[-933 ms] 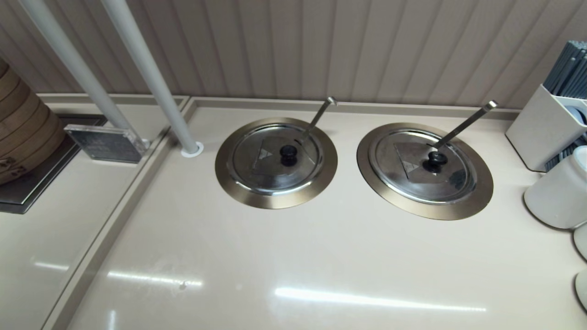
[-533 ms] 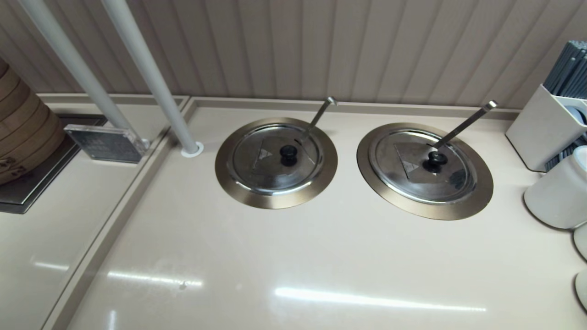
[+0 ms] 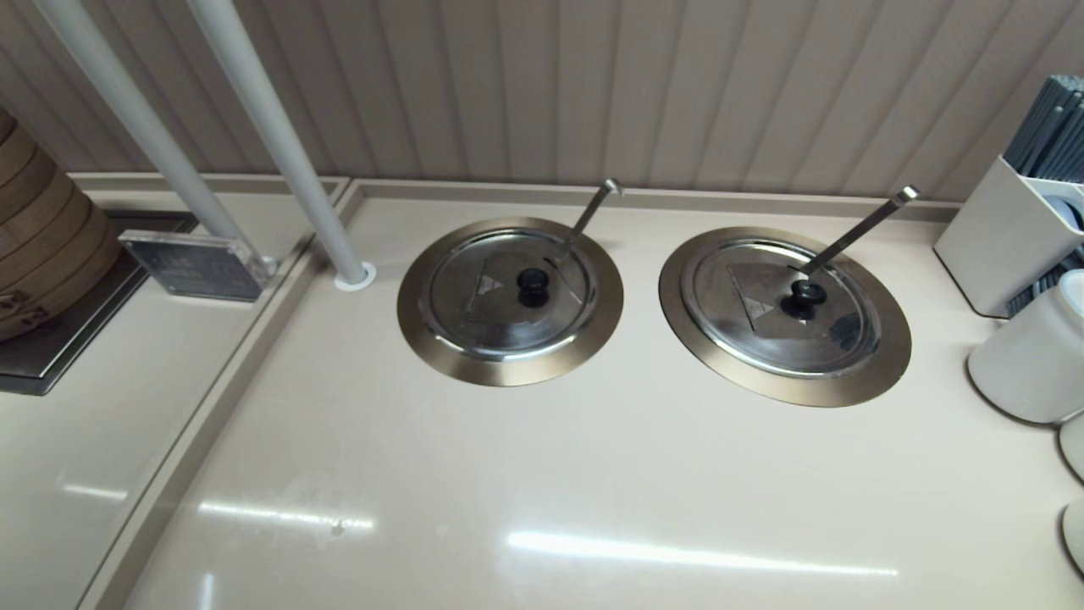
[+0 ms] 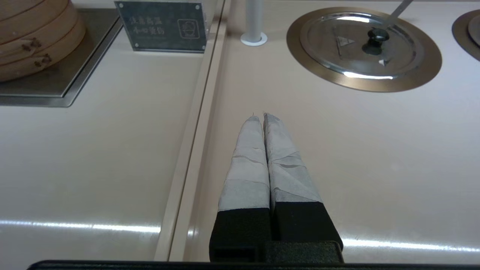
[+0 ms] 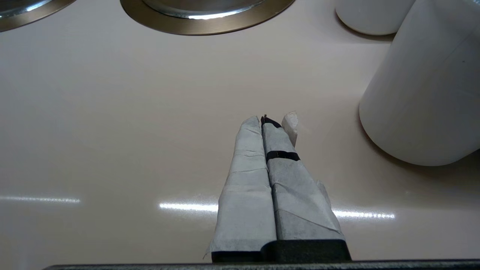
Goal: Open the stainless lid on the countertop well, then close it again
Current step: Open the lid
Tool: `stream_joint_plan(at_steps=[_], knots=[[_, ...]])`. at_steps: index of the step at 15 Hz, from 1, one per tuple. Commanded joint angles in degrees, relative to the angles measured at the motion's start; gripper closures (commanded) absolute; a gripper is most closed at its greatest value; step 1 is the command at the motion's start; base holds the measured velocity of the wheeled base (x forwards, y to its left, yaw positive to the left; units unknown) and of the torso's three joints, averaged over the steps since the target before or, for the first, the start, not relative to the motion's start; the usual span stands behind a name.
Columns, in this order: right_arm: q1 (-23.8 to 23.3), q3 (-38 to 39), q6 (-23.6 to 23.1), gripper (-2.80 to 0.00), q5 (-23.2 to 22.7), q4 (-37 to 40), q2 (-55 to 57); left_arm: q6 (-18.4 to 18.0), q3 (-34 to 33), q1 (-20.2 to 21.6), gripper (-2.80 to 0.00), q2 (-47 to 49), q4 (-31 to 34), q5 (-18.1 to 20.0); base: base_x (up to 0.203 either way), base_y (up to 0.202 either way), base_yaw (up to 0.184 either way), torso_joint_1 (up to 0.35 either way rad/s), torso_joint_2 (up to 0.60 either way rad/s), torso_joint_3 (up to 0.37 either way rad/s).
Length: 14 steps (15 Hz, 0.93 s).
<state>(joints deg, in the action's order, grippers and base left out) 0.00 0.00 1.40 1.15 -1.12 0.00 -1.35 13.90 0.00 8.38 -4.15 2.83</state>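
Note:
The stainless lid (image 3: 483,318) lies closed on the left countertop well, inside its brass-toned flange ring (image 3: 508,371). It has a black knob (image 3: 532,284) and a small pale triangle mark, and a hook-tipped ladle handle (image 3: 589,216) sticks out at its far edge. The left wrist view shows the same lid (image 4: 348,56) ahead and to the right of my left gripper (image 4: 258,115), which hangs shut and empty over bare counter, well short of the ring. My right gripper (image 5: 261,119) is also shut and empty over the counter. Neither arm appears in the head view.
The twin lid (image 3: 762,330) with the straight square-tipped handle (image 3: 860,229) sits to the right. Two slanted poles (image 3: 279,144), a sign plate (image 3: 195,264) and bamboo steamers (image 3: 42,237) stand left. A white utensil holder (image 3: 1003,237) and white cup (image 5: 423,93) stand right.

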Motion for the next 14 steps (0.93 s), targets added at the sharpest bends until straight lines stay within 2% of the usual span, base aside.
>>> stream_joint_plan(at_steps=[1, 3, 5, 9, 10, 14], knots=[[0.0, 0.3, 0.0, 0.00, 0.0, 0.0, 0.0, -0.1, 2.2, 0.0, 0.00, 6.6, -0.7, 1.1, 0.000, 0.000, 0.000, 0.000, 0.00, 0.000], [0.0, 0.3, 0.0, 0.00, 0.0, 0.0, 0.0, 0.2, 5.5, 0.0, 0.00, 16.6, -3.7, 3.8, 0.000, 0.000, 0.000, 0.000, 0.00, 0.000], [0.0, 0.3, 0.0, 0.00, 0.0, 0.0, 0.0, 1.5, 9.5, 0.0, 0.00, 30.5, -8.1, 5.6, 0.000, 0.000, 0.000, 0.000, 0.00, 0.000], [0.0, 0.3, 0.1, 0.00, 0.0, 0.0, 0.0, 3.7, 19.4, -1.9, 0.00, 58.0, -18.5, 6.7, 0.000, 0.000, 0.000, 0.000, 0.00, 0.000], [0.0, 0.3, 0.1, 0.00, 0.0, 0.0, 0.0, 3.9, 22.4, -3.9, 0.00, 64.4, -20.9, 6.0, 0.000, 0.000, 0.000, 0.000, 0.00, 0.000], [0.0, 0.3, 0.1, 0.00, 0.0, 0.0, 0.0, 3.5, 38.3, -11.6, 0.00, 87.4, -30.1, -1.5, 0.000, 0.000, 0.000, 0.000, 0.00, 0.000]])
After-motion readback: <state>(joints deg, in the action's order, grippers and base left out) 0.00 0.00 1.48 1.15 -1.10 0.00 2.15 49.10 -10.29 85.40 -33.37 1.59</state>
